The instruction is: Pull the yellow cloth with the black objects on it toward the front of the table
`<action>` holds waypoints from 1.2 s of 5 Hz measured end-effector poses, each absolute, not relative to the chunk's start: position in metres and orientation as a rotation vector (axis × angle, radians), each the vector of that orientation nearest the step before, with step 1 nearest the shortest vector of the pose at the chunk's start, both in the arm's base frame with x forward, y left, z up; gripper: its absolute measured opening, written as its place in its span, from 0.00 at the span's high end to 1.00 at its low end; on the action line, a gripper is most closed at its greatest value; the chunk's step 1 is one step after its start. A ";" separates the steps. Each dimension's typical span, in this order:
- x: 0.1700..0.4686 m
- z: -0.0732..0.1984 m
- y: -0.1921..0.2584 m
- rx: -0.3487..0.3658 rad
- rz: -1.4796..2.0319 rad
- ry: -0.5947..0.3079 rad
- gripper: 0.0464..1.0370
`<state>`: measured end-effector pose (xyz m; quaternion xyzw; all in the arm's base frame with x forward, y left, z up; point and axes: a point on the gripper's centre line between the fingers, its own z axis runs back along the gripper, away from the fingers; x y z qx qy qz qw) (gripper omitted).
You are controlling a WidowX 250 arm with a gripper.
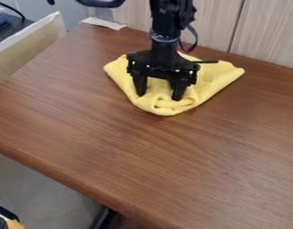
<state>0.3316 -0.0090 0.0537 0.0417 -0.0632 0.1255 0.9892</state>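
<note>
While the fingers (158,96) are standing apart, released, the yellow cloth (215,77) is lying beneath them on the bench (136,156), upper middle of the frame — near part sitting bunched, right corner lying spread.

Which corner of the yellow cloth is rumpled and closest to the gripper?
The yellow cloth's front corner, nearest the camera: it curls into folds by the black gripper, while the left corner and right corner lie flatter, farther out.

Black pincer (158,95), fingers apart, over a crumpled yellow cloth (217,77) on a brown wooden table (148,165).
</note>
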 end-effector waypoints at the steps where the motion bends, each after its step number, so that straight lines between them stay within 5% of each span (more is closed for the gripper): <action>1: 0.316 0.053 -0.006 0.041 0.276 -0.114 0.04; 6: 0.229 0.066 0.007 0.130 0.299 -0.056 0.04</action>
